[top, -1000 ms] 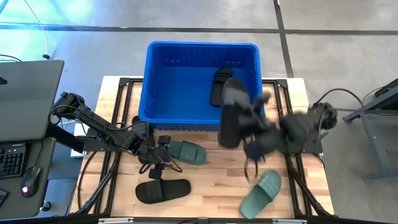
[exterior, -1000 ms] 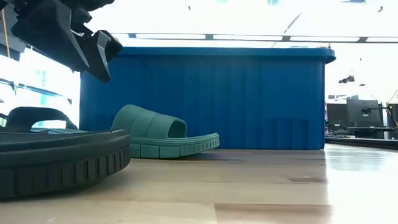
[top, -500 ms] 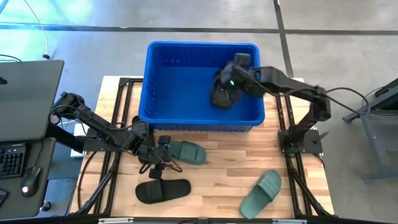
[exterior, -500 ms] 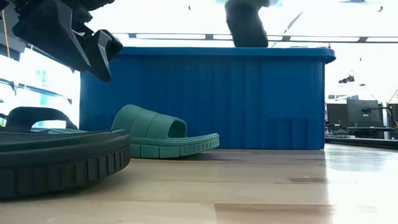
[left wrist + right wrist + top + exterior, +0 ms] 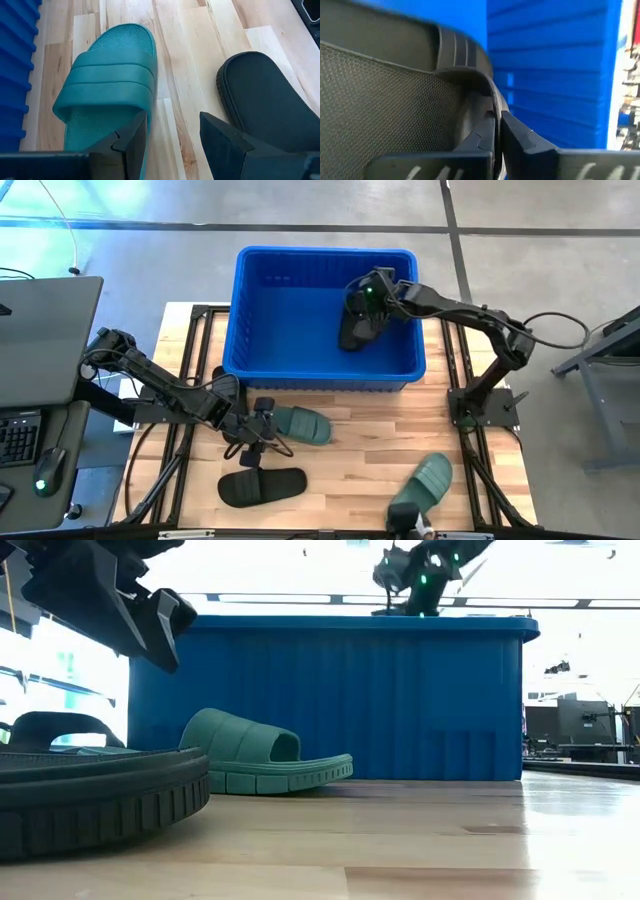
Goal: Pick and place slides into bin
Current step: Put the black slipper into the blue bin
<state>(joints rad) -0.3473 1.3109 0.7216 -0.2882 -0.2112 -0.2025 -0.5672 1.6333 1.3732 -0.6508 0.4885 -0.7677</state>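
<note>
The blue bin stands at the table's far middle. My right gripper reaches into its right half, shut on a black slide; other black shapes under it cannot be told apart. My left gripper hovers open over the table in front of the bin, between a green slide and a black slide, both lying sole-down on the wood. In the high view the left gripper is just left of that green slide. A second green slide lies at the near right. My right gripper pinches the black slide's strap edge between its two fingers. It comes from above, inside the bin near its right wall. The slide hangs below the fingers; whether its lower end rests on the bin floor is hidden.
The bin's ribbed wall rises well above the tabletop. The black slide lies near the table's front edge, left of centre. Bare wood lies between the slides. A laptop and keyboard sit beyond the table's left edge.
My right gripper has carried the black slide from above the table in front of the bin's right corner toward the far edge, over the rim, and down into the bin's right half. It has stayed shut on the slide. My left arm has kept still.
</note>
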